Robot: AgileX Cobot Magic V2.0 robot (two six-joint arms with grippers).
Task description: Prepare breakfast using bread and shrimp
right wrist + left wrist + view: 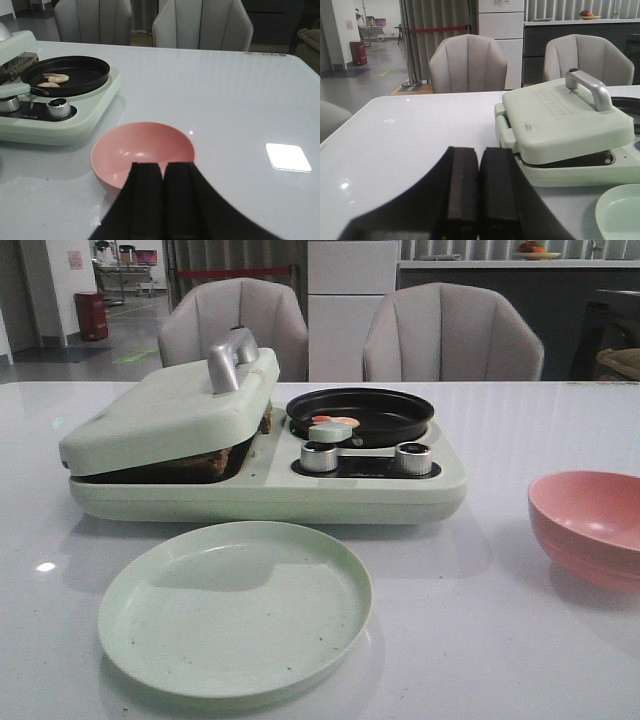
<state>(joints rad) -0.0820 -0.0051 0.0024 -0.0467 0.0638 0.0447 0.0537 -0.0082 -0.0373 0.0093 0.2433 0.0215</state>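
Your left hand (pixel 479 190) is clenched on nothing, low over the worktop (pixel 500 620) beside the breakfast maker (pixel 265 455). Your right hand (pixel 162 195) is likewise clenched and empty, just above the pink bowl (pixel 142 155). Bread (pixel 200 462) sits under the part-lowered lid (pixel 170 410), dark crust showing. Two shrimp (pixel 54 80) lie in the black pan (pixel 65 75). Green plate (pixel 235 608) sits in front of the maker.

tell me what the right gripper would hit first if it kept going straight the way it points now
Most likely the pink bowl. In the wrist view the right gripper, jaws together, sits just behind the bowl's near rim, aimed at it. Height is hard to judge, so it might pass over the rim.
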